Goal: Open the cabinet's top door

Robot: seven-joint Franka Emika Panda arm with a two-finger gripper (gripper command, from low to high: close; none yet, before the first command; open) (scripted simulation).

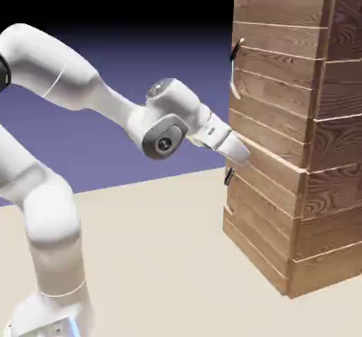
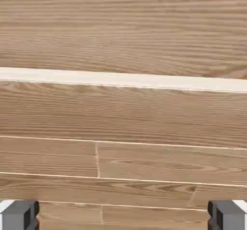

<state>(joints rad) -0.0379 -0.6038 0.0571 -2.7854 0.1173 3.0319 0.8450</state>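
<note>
The cabinet [image 1: 332,159] of brown wood planks stands at the exterior view's right. Its top door [image 1: 276,95] is the upper front panel and lies flush. The door's slim light bar handle [image 1: 234,68] with dark ends sits on its left edge. My gripper [image 1: 240,153] points at the cabinet front well below that handle, close to the seam under the top door. In the hand view the gripper [image 2: 123,217] is open, its grey fingertips [image 2: 19,214] wide apart with only wood planks showing between them. A light trim strip [image 2: 123,79] crosses that view; the handle is out of it.
A shorter lower panel [image 1: 261,215] carries a small dark handle [image 1: 228,176] just beneath my gripper. The beige table [image 1: 155,258] stretches between the robot's base and the cabinet.
</note>
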